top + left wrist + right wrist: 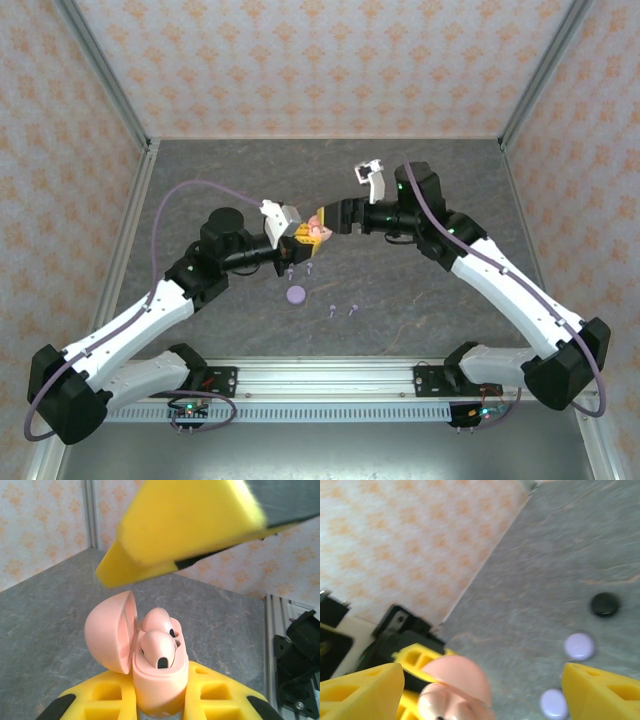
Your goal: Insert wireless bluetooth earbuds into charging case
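L gripper (160,702) clenched on pink charging case (157,682), held up off table (450,200). Lid (111,630) open, two pink earbuds (160,647) seated in case, just above L fingers (100,697). R gripper (480,690) released, fingers (362,692) wide apart either side of case, apart from it. Lilac buds (331,309) lie on table.

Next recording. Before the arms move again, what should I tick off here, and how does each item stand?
1. Left gripper jaws shut on the pink case: ok.
2. Case lid open: ok.
3. Two pink earbuds in the case: ok.
4. Earbuds pushed fully home: cannot tell.
5. Right gripper jaws open, clear of the case: ok.
6. Lilac earbuds cased: not ok, they lie on the table.
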Tool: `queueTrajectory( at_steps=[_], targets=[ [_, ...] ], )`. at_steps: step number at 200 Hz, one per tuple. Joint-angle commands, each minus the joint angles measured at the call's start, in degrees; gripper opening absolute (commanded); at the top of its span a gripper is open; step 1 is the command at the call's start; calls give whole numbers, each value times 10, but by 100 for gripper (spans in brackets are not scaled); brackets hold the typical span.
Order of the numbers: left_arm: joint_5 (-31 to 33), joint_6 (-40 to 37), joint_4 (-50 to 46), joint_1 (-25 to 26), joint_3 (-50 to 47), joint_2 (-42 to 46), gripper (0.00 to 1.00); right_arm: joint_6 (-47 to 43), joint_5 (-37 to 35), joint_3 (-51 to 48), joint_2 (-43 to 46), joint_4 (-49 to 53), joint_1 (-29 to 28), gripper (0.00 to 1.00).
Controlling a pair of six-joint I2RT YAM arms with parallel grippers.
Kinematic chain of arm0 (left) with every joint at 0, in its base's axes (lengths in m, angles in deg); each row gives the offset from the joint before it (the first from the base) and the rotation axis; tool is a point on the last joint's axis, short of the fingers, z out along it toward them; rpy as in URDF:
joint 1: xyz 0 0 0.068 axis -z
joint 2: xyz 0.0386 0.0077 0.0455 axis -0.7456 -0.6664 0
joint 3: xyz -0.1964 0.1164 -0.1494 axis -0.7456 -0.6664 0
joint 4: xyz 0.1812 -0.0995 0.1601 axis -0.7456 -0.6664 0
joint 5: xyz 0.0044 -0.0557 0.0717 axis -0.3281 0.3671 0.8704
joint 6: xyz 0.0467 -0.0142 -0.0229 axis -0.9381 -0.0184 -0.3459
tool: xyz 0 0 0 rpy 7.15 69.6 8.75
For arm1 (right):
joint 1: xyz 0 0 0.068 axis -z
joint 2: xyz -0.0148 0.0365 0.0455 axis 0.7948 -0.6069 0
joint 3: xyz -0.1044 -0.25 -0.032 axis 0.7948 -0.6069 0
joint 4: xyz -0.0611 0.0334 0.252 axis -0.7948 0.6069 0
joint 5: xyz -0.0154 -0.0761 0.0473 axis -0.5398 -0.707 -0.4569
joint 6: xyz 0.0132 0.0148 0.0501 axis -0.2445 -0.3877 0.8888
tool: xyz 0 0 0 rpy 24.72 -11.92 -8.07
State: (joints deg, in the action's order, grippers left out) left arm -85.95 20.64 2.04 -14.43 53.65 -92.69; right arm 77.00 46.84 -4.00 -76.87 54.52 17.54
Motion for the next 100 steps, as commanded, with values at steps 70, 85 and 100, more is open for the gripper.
queueTrajectory(
  at_steps=[70, 85, 100],
  targets=[
    [-36, -5, 27, 4, 14, -11, 2, 59, 180, 1, -28, -120, -5, 70],
    [-35, -7, 25, 4, 14, -11, 2, 54, 184, 5, -21, -115, -5, 68],
    [-30, -9, 22, 4, 13, -10, 2, 43, 185, 10, -16, -102, -5, 65]
  ],
)
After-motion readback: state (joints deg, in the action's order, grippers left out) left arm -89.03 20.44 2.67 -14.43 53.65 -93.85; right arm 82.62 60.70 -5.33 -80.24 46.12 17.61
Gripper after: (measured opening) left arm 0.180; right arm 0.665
